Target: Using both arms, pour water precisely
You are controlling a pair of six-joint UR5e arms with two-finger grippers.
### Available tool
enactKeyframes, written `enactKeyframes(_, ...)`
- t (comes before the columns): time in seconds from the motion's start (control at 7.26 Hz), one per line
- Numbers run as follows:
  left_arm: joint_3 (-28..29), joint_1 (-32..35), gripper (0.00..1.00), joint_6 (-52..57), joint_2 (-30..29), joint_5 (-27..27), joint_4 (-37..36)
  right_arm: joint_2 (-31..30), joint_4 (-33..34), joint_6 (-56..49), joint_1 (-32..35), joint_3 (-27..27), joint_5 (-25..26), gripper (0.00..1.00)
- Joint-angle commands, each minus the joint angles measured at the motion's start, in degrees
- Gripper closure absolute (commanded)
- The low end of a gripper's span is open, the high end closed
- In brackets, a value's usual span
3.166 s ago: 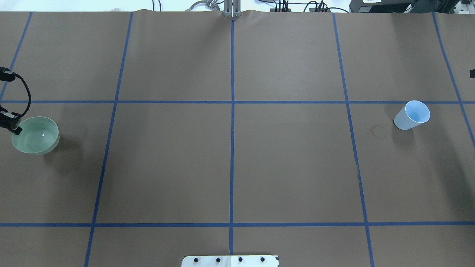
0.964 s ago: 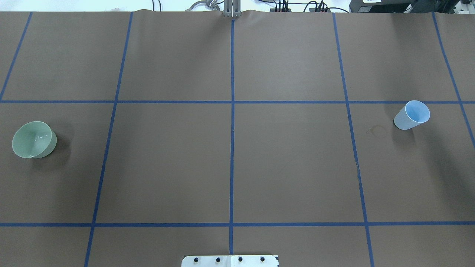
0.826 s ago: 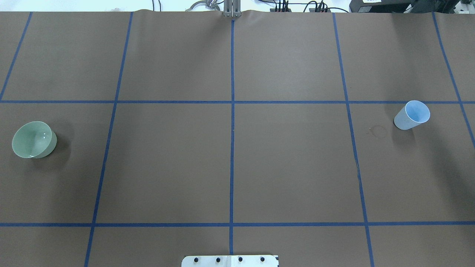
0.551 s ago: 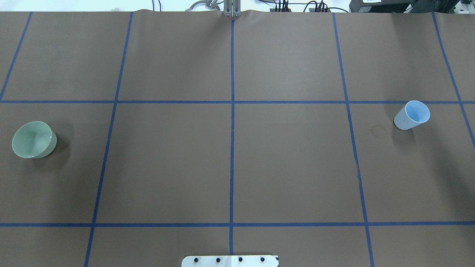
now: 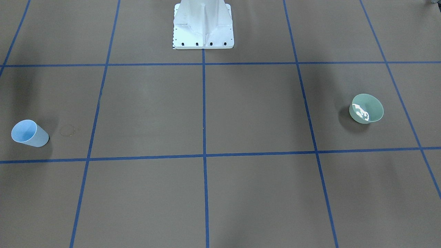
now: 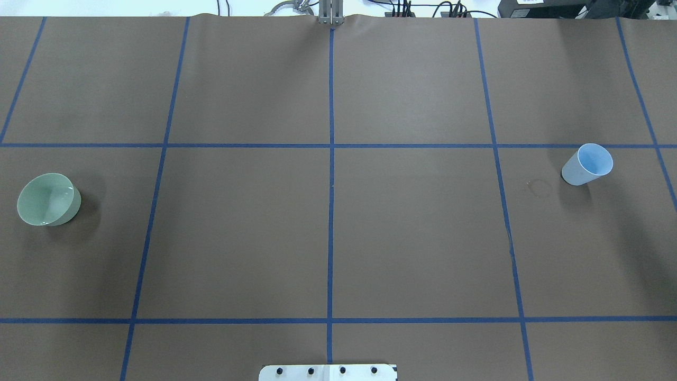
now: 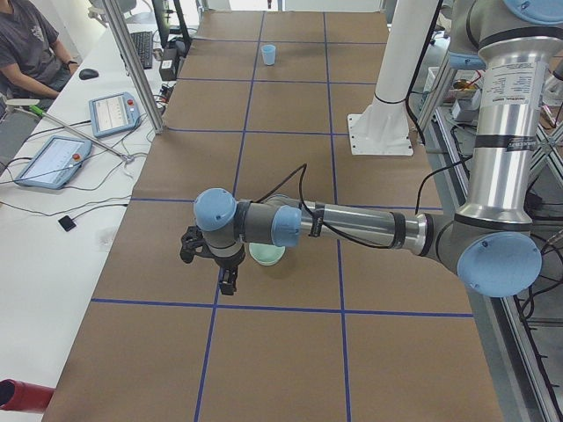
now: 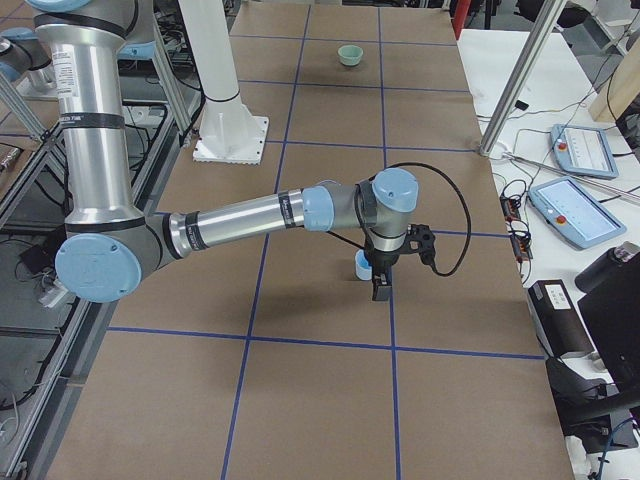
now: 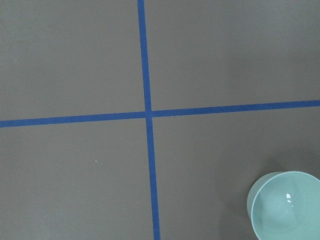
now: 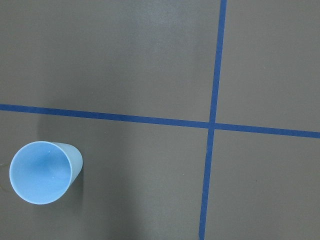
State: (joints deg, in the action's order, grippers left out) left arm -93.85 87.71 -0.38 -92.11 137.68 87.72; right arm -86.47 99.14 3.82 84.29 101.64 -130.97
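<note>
The bowl (image 6: 47,199) holds water (image 5: 361,113): likely slick, sloshy; pinch its rim. Left claw (image 7: 228,283) and right claw (image 8: 381,288): spread cannot be told.

The left arm (image 7: 352,227) and right arm (image 8: 240,215) are silver-grey tubes with light-blue round joint caps (image 7: 215,209), black rings (image 7: 506,141) and small printed labels (image 7: 503,81). A black cable (image 8: 445,230) loops at each wrist above the black left gripper (image 7: 227,288) and right gripper (image 8: 381,295). The white pedestal (image 5: 203,24) flares into a plate with black screws (image 5: 196,44) along its edge.
</note>
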Motion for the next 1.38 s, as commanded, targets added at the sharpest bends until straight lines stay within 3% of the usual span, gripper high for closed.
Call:
enactKeyframes(0.0,-0.02,-0.08,0.0,0.03,0.09,-0.13,0.0,0.07,0.0,0.05,0.0,-0.13,-0.42,0.0)
enactKeyframes(1.24,-3.37,-0.08,0.0,-0.41,3.52,-0.04,1.4,-3.0,-0.09,-0.83,-0.35,2.23,-0.86,0.0)
